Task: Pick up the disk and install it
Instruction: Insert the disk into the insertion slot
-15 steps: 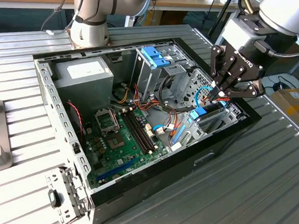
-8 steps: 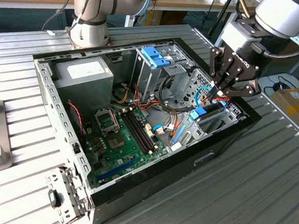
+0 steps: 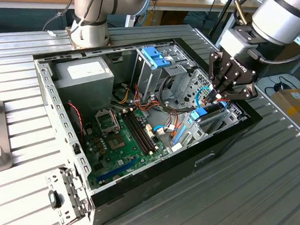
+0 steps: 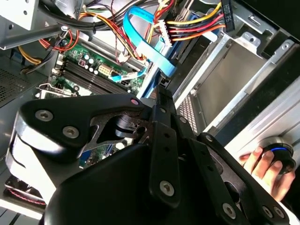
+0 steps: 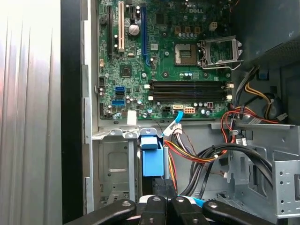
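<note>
Black gripper (image 3: 219,94): low over the open computer case (image 3: 231,129), near its edge at the exterior view's right; fingers closed together, whether gripping anything cannot be told.
Disk (image 3: 205,116): standing on edge in its bay, just below the fingertips.
Green board (image 5: 164,70): flat on the case floor.
Hand (image 4: 262,166): outside the case wall.

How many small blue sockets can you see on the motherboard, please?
2 small blue sockets, in the first wrist view: one next to the other, at the motherboard edge nearest the case wall. Cables may hide more.
</note>
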You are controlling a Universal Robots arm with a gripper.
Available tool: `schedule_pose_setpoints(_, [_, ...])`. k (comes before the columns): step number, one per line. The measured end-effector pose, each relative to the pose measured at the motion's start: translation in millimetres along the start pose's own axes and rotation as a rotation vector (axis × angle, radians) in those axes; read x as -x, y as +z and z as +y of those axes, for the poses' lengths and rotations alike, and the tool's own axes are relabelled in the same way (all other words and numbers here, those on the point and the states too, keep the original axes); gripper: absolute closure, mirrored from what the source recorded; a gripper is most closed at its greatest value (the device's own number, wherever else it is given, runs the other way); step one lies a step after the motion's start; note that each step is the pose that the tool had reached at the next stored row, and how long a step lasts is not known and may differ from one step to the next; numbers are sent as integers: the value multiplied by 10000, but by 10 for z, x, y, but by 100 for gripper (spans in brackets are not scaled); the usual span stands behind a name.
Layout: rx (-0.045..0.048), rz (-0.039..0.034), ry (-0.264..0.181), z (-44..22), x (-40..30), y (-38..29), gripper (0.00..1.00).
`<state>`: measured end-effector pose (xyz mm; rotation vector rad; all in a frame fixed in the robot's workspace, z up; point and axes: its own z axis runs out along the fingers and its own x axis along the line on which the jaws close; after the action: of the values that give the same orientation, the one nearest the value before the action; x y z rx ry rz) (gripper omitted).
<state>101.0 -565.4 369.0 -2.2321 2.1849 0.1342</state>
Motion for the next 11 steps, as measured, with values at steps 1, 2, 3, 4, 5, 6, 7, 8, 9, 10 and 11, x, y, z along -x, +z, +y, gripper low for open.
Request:
schedule_pose_setpoints(1, [12,0,0,-6,-1,20,90])
schedule_pose_setpoints(2, [22,0,1,-10,-3,38,90])
schedule_pose_setpoints(3, [33,0,2,-15,-4,55,90])
schedule_pose_setpoints(4, [45,0,3,-20,-6,73,90])
schedule_pose_setpoints(5, [61,0,4,-27,-7,97,90])
schedule_pose_setpoints(6, [81,0,5,-35,-9,122,90])
schedule_pose_setpoints(7, [95,-1,7,-40,-11,142,90])
schedule_pose_setpoints(8, [120,-2,9,-49,-13,172,90])
schedule_pose_setpoints(9, [133,-2,10,-54,-15,188,90])
schedule_pose_setpoints(10, [156,-2,11,-63,-17,216,90])
schedule_pose_setpoints(11, [171,-2,12,-69,-18,232,90])
